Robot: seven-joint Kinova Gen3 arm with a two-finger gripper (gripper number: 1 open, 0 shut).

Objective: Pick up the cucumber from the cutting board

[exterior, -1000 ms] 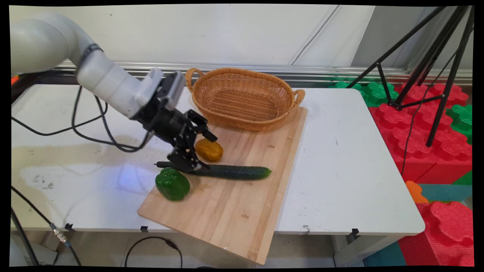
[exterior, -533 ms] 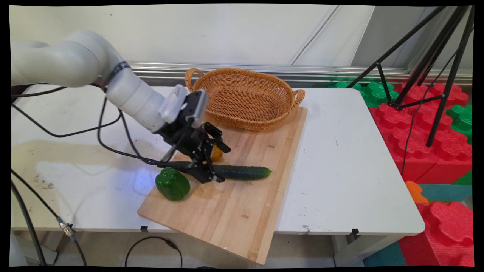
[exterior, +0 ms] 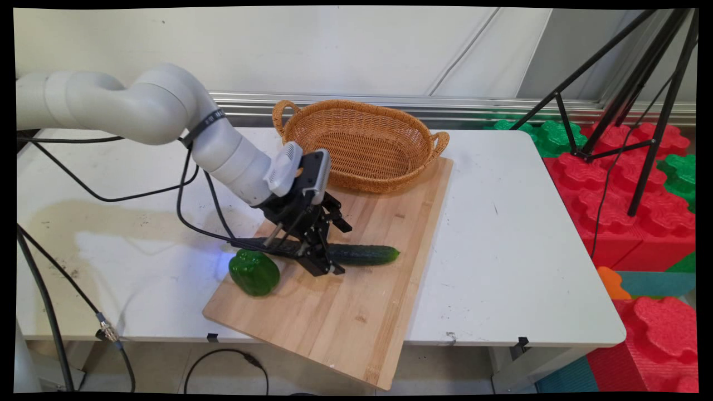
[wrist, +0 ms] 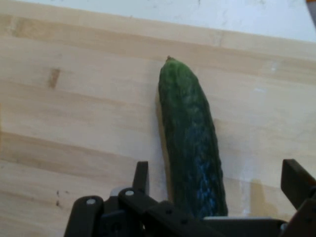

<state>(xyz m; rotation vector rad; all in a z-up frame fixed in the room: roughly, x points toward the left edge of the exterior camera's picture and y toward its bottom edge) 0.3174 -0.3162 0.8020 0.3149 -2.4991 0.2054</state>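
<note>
A long dark green cucumber [exterior: 367, 255] [wrist: 190, 143] lies across the wooden cutting board [exterior: 345, 312]. My gripper [exterior: 337, 248] [wrist: 217, 178] is open and low over the cucumber's middle, one finger on each side of it, and not closed on it. In the hand view the left finger [wrist: 141, 177] and right finger [wrist: 295, 181] stand clear of the cucumber's skin. A green bell pepper [exterior: 254, 272] sits on the board's left edge, just left of the gripper. The yellow-orange fruit seen before is hidden behind the hand.
A wicker basket [exterior: 362, 111] with nothing in it stands at the back, partly on the board's far end. Black cables [exterior: 184, 206] hang from the arm over the table's left half. A tripod [exterior: 640, 111] and red and green foam blocks [exterior: 640, 223] stand off the table's right edge.
The arm has moved right and down along the cucumber, from its left end near the pepper to its middle. The hand now covers the yellow-orange fruit. The gripper stays open.
</note>
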